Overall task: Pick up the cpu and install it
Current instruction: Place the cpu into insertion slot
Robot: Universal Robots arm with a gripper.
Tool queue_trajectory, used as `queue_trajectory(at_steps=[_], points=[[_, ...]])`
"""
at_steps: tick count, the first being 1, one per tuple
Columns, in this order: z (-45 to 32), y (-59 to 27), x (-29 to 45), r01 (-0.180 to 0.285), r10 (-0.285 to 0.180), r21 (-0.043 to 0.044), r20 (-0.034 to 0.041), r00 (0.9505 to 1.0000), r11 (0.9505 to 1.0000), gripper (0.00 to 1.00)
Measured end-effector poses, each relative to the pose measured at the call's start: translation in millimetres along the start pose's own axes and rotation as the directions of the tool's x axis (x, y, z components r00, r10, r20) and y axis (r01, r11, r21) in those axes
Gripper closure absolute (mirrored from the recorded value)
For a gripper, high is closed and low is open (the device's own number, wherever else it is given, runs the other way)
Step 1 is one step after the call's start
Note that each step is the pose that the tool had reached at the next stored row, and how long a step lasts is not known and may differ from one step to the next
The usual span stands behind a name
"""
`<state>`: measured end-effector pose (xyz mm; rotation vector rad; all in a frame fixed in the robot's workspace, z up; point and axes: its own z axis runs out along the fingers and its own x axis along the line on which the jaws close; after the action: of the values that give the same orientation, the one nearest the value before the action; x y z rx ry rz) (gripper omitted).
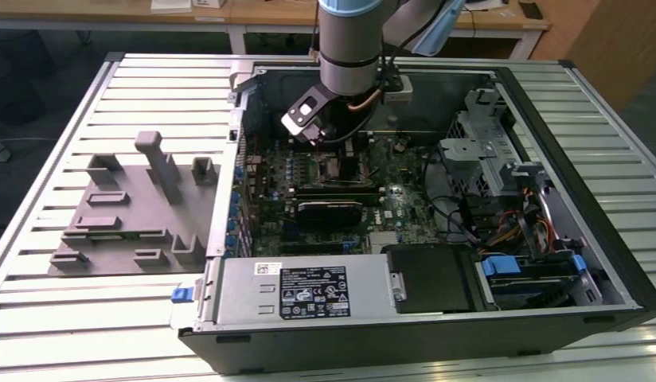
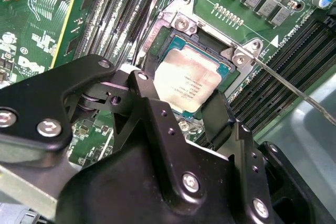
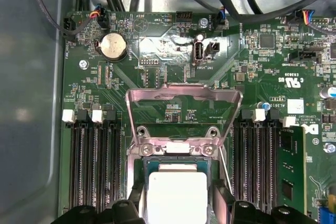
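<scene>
- The cpu (image 2: pixel 189 80) lies flat in the socket (image 2: pixel 178 18) on the green board (image 3: pixel 252 77), inside the open computer case (image 1: pixel 540 87). Its silver top faces up and looks level with the frame.
- The socket's hinged metal plate (image 3: pixel 184 98) stands lifted clear of the cpu. The thin lever (image 2: pixel 294 88) runs off to one side, so nothing clamps the cpu down yet.
- The gripper (image 2: pixel 181 98) hangs right over the socket at the end of the arm (image 1: pixel 349 48). Its fingers (image 2: pixel 143 85) stand about a cpu's width apart, one beside each of two opposite edges. I cannot tell whether they press on those edges or stand just free of them.
- By its look, the cpu is light, thin and stiff. The smooth metal top offers little to grip, so the place to hold it is the two opposite edges at the darker rim, squarely and with light pressure.
- It is likely fragile underneath. The contacts and the socket's pins would suffer from any sliding or tilting, so it should travel flat and straight up or down. A corner catching on the frame is the main risk.
- Memory slots (image 3: pixel 97 171) flank the socket closely and leave little room at the sides.
- A grey tray (image 1: pixel 126 215) sits on the slatted tabletop (image 1: pixel 52 302), to the exterior view's left of the case.
</scene>
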<state>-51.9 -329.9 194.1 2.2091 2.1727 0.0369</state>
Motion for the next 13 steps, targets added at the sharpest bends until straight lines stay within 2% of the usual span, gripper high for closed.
queue_trajectory(at_steps=[9,13], points=[[-16.5,0.8,-0.2,0.0,0.0,-0.0012,-0.0002,1.0,1.0,0.38],[-26.4,1.3,-0.3,0.0,0.0,-0.0028,0.0,1.0,1.0,0.38]])
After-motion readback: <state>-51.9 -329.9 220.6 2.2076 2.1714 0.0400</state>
